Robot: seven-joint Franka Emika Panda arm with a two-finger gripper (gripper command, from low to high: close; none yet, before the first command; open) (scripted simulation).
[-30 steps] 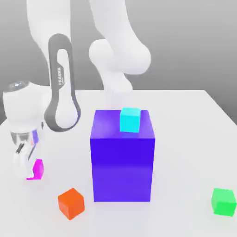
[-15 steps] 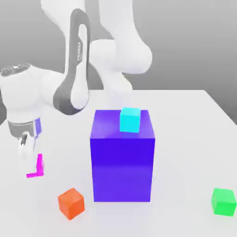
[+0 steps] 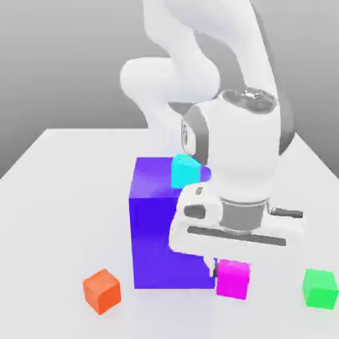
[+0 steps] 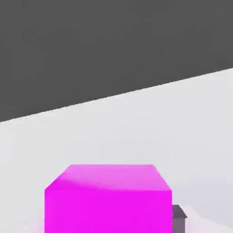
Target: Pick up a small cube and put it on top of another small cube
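The small magenta cube (image 3: pixel 233 279) hangs under my hand, with my gripper (image 3: pixel 231 270) shut on it, just in front of the big blue-violet block's (image 3: pixel 155 232) lower right corner in the exterior view. In the hand view the magenta cube (image 4: pixel 108 198) sits close up, with a dark fingertip (image 4: pixel 179 216) beside it. The other small cubes are a green cube (image 3: pixel 320 288) to the exterior view's right, an orange cube (image 3: pixel 101 290) to its left, and a cyan cube (image 3: pixel 185 171) on top of the big block. I cannot tell whether the magenta cube touches the table.
The white table (image 3: pixel 59 198) runs out to its edges on both sides. The tall blue-violet block stands in the middle, right behind my hand. My arm's white body (image 3: pixel 238 152) towers over the block's right side.
My arm has swung from the exterior view's left across to its right, in front of the big block, carrying the magenta cube with it. The other cubes have stayed put.
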